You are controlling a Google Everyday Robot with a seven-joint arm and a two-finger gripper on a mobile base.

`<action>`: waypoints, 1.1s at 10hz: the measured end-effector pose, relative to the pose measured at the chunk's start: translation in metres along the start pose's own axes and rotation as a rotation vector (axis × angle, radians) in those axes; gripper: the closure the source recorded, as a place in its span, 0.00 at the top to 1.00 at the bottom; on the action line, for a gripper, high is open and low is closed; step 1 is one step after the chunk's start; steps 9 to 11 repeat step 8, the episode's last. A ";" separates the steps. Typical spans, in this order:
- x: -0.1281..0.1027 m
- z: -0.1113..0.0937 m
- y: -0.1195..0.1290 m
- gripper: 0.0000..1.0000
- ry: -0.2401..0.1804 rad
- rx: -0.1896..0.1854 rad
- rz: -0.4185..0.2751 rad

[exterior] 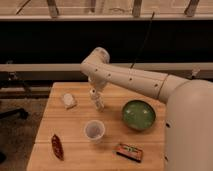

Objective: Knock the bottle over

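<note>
The bottle [97, 101] is small, slim and clear with a whitish cap. It stands near the middle of the wooden table [75, 120] and leans a little, its top toward the left. My gripper [96, 87] hangs straight down from the white arm, right above the bottle's cap and touching or nearly touching it. The arm's wrist hides most of the gripper.
A translucent plastic cup [94, 131] stands in front of the bottle. A green bowl [138, 114] is to the right and a white crumpled thing [68, 100] to the left. A red-brown packet [57, 146] and a snack bar [128, 152] lie near the front edge.
</note>
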State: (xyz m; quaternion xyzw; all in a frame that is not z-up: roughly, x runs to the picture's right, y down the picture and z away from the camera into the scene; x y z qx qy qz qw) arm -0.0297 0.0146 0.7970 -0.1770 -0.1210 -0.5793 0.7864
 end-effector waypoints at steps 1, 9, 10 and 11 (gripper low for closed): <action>-0.010 -0.005 0.000 0.02 -0.007 -0.001 -0.019; -0.034 -0.040 0.013 0.02 -0.092 0.031 -0.052; -0.034 -0.040 0.013 0.02 -0.092 0.031 -0.052; -0.034 -0.040 0.013 0.02 -0.092 0.031 -0.052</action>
